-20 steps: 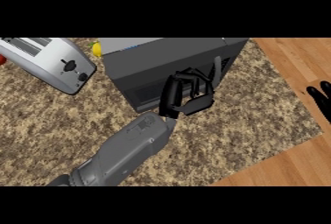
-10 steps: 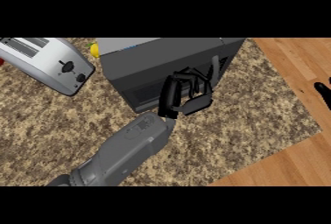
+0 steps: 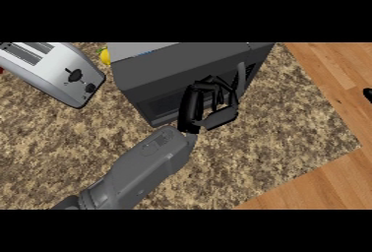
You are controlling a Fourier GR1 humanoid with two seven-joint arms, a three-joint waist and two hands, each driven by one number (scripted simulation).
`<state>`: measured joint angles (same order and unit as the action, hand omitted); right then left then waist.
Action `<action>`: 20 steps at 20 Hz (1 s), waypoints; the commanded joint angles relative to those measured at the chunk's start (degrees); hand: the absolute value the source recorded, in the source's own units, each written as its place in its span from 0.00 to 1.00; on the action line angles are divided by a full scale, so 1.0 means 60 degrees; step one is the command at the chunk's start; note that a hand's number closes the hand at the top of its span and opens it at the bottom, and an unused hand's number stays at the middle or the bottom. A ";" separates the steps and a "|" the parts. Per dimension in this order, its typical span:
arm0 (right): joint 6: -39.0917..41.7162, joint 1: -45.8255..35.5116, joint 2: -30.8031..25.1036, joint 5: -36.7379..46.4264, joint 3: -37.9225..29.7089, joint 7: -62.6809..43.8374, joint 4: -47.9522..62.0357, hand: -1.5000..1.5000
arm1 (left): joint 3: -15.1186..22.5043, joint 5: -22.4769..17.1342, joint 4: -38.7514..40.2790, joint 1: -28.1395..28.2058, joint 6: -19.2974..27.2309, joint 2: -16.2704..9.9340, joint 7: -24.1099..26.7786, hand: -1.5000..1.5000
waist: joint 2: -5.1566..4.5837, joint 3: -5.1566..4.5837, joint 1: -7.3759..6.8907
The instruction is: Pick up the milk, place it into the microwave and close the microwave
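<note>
Head view: left hand [image 3: 207,106], fingers curled, holding nothing, against microwave [image 3: 185,71] door; right hand [image 3: 367,94] barely visible, state unclear. Milk unseen. Door probably rigid, smooth; best pushed at free edge.

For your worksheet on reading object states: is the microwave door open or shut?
Shut: the microwave door lies flush with its front, with the left hand against it; no interior shows.

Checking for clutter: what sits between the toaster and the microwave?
In the head view, only a narrow strip of bare counter separates the toaster from the microwave. A small yellow thing shows at the gap's far end.
</note>
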<state>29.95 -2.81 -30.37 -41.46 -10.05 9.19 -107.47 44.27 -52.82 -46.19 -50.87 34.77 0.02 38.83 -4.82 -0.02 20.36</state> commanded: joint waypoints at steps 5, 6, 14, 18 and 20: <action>0.0236 -0.0218 -0.0300 -0.0495 -0.0015 -0.0228 -0.0100 0.00 | -0.0276 -0.0424 0.0837 -0.0680 -0.0242 -0.0002 -0.0047 1.00 | -0.0157 -0.0021 0.0043; 0.0325 -0.0217 -0.0304 -0.0590 0.0054 -0.0242 -0.0163 0.00 | -0.0227 -0.0430 0.0895 -0.0706 -0.0281 -0.0002 -0.0115 1.00 | -0.0184 -0.0012 0.0102; 0.0663 -0.0129 -0.0537 -0.1095 0.0226 -0.0518 -0.0161 0.00 | -0.0105 -0.0681 0.0984 -0.0700 -0.0203 -0.0002 0.0189 1.00 | -0.0186 -0.0003 0.0155; 0.0734 -0.0212 -0.0641 -0.1278 0.0187 -0.0568 -0.0143 0.00 | -0.0095 -0.0798 0.1005 -0.0834 -0.0213 -0.0002 0.0251 1.00 | -0.0185 0.0004 0.0118; 0.0743 -0.0237 -0.0697 -0.1348 0.0150 -0.0593 -0.0177 0.00 | -0.0010 -0.0859 0.1014 -0.0755 -0.0256 -0.0002 0.0316 1.00 | -0.0202 -0.0002 0.0197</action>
<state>33.90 -3.92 -33.87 -48.52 -9.02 6.02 -108.51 45.80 -56.52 -44.90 -51.76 34.47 0.01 42.92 -5.03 0.08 20.65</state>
